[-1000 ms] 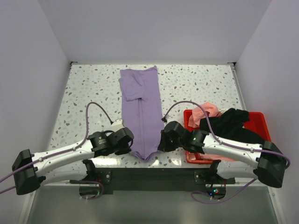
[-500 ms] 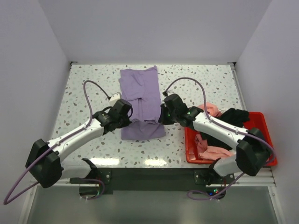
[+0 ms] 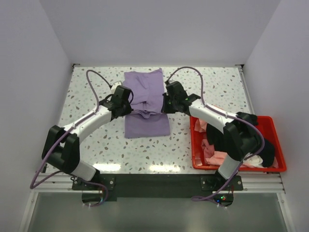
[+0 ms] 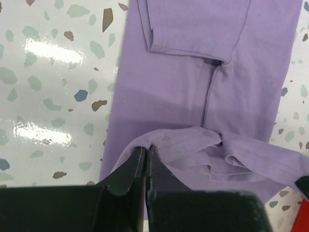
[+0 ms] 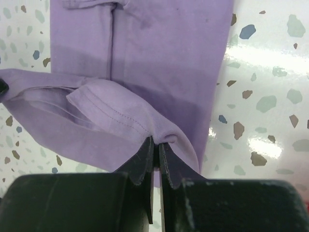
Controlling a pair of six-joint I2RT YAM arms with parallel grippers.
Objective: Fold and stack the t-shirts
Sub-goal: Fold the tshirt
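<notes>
Left gripper (image 4: 146,151) and right gripper (image 5: 155,143) each have their jaws pressed together on a hem corner of the lavender t-shirt (image 3: 146,104). The hem is raised over the shirt's middle, at table centre. The cloth is judged light, limp and prone to sagging, so the hem corners are the best grip points.

The table (image 3: 96,145) is glossy speckled stone. At the near right, the red bin (image 3: 241,169) holds a salmon-pink t-shirt (image 3: 212,157). Plain walls enclose the far side.

The left arm (image 3: 89,122) and right arm (image 3: 208,112) stretch forward, wrists turned in toward each other. The left gripper (image 4: 146,151) has its jaws pressed together, pinching a hem of the purple shirt (image 4: 193,96) at its tips. The right gripper (image 5: 155,142) is clamped likewise, with cloth caught between its tips.
</notes>
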